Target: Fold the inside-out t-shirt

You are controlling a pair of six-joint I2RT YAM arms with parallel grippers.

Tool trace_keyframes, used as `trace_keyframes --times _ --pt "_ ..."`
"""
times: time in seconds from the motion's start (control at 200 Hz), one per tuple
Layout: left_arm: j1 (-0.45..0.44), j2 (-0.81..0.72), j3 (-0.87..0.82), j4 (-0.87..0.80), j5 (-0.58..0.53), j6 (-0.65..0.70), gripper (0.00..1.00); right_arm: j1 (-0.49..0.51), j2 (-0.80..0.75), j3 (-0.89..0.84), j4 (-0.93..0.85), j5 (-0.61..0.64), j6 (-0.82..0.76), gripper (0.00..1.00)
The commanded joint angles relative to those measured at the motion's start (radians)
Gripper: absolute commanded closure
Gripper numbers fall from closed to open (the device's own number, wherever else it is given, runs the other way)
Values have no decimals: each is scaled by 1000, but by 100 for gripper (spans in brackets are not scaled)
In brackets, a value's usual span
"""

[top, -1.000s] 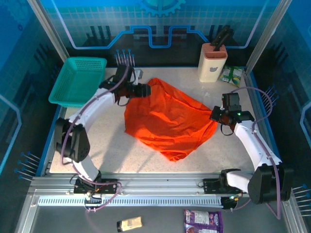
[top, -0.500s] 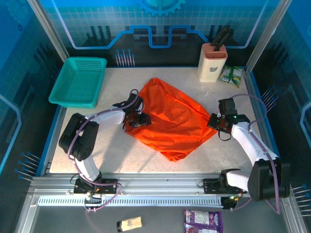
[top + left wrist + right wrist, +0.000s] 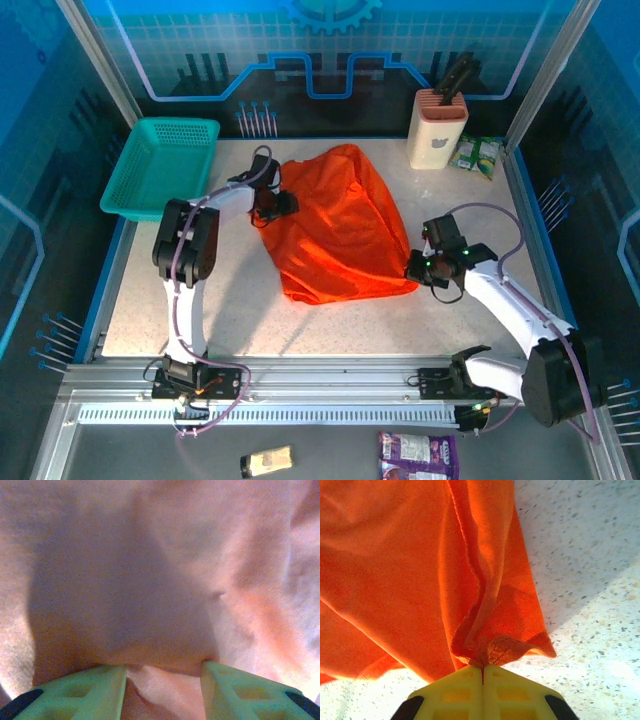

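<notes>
Right gripper (image 3: 482, 668) is pinching the t-shirt (image 3: 335, 230) at its edge far from the basket (image 3: 178, 122), needing even tension; left gripper (image 3: 163, 668), nearer the basket, is straddling cloth, fingers apart, grip unclear.

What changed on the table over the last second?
The right fingers, pinching a corner of the orange shirt, dragged it left and nearer, bunching the shirt narrower. The left fingers swung nearer along its left edge, then back away; whether they grip cloth is unclear. The basket and knife block stayed put.
</notes>
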Motion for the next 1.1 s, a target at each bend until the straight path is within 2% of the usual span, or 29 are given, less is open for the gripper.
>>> trace_keyframes --times 0.0,0.085,0.18,0.22,0.33,0.565,0.715,0.906,1.096 --pt "-5 -19 51 -43 37 28 55 22 29 25 -73 34 5 88" --pt "-25 -98 19 -17 54 33 54 33 34 46 -105 65 -16 86" --pt "-74 -208 -52 -9 64 77 53 40 17 43 -89 45 -18 88" --pt "-104 -262 -93 -7 65 105 53 42 14 42 -85 43 -11 85" --pt "-204 -397 -215 -15 26 158 53 51 14 49 -98 63 2 67" --pt "-460 -554 -390 -63 -66 233 54 71 -2 71 -116 106 7 59" --pt "-571 -547 -409 -129 -144 304 54 79 -40 72 -106 100 -5 58" --pt "-659 -473 -355 -239 -220 417 54 83 -63 80 -82 88 -44 58" --pt "-709 -355 -269 -308 -269 501 51 84 -61 113 -78 85 -64 58"
